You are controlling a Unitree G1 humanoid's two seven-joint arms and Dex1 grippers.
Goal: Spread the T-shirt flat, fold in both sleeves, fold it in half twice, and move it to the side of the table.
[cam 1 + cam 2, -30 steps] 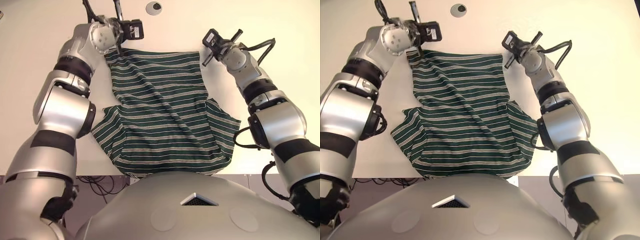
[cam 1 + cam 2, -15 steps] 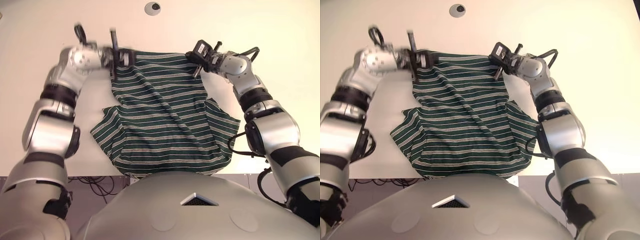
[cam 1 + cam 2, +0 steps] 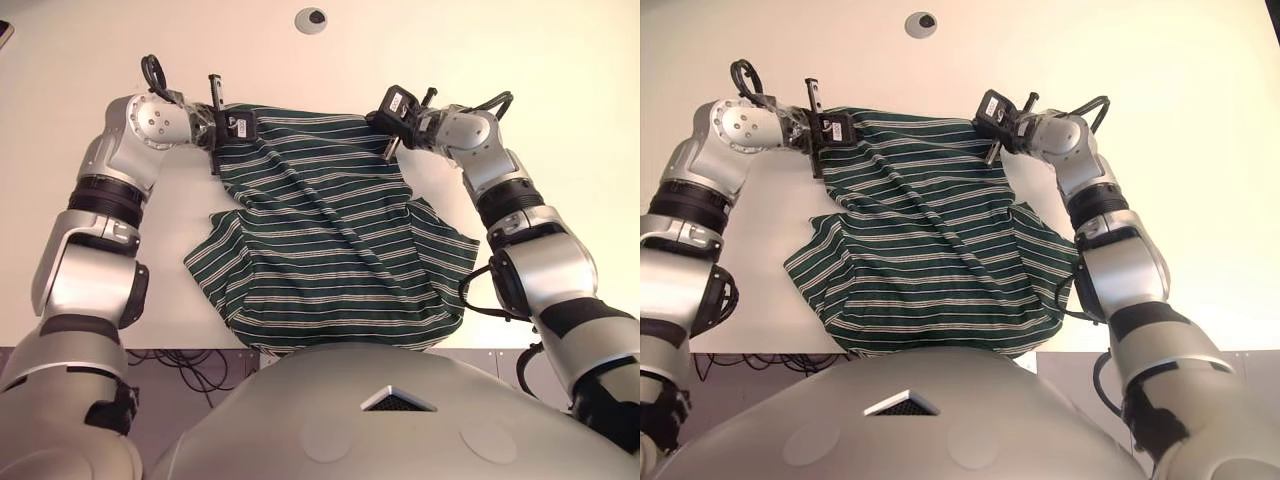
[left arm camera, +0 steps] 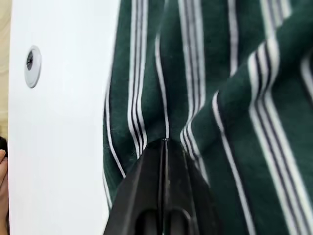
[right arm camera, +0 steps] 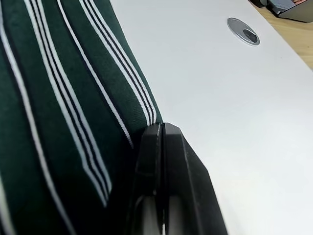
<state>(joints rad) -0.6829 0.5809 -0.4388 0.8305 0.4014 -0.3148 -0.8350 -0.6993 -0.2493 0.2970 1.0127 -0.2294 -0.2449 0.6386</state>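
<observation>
Left gripper (image 4: 165, 143) and right gripper (image 5: 160, 128), beside the T-shirt (image 3: 320, 240) a second ago, are now at its far corners, shut and empty, ready for spreading it flat.

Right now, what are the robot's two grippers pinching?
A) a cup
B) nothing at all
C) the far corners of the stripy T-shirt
B: the left gripper and the right gripper are each shut and empty at a far corner of the T-shirt.
</observation>
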